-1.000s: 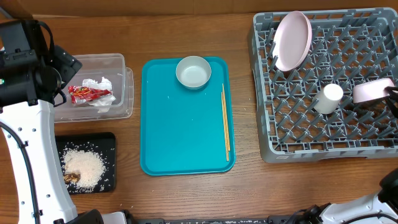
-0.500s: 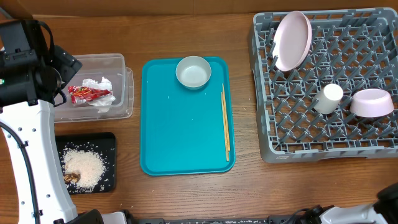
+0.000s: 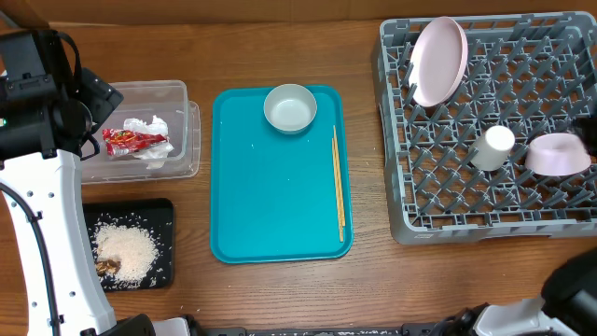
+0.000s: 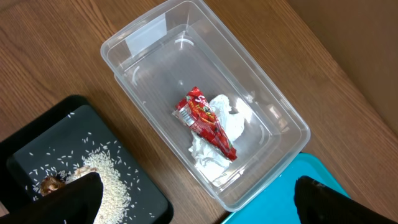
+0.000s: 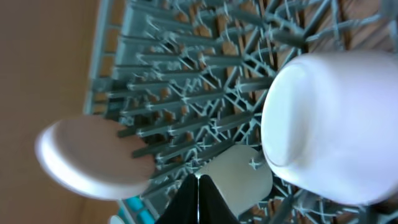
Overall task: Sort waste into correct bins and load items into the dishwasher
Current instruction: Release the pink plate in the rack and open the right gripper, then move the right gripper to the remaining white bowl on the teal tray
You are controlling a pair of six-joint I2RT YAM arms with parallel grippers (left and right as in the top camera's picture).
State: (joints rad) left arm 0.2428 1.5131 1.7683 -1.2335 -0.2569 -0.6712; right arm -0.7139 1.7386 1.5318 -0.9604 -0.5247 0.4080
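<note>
Clear rectangular plastic tub ahead of the fingers of the left gripper, red snack wrapper on white tissue inside, flat black tray by one finger

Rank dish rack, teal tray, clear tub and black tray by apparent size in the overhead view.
dish rack
teal tray
clear tub
black tray
The left arm partly hides the last two, leaving their order unsure.

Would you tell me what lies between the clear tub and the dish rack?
The teal tray, carrying a pale bowl and chopsticks, as the overhead view shows.
</note>
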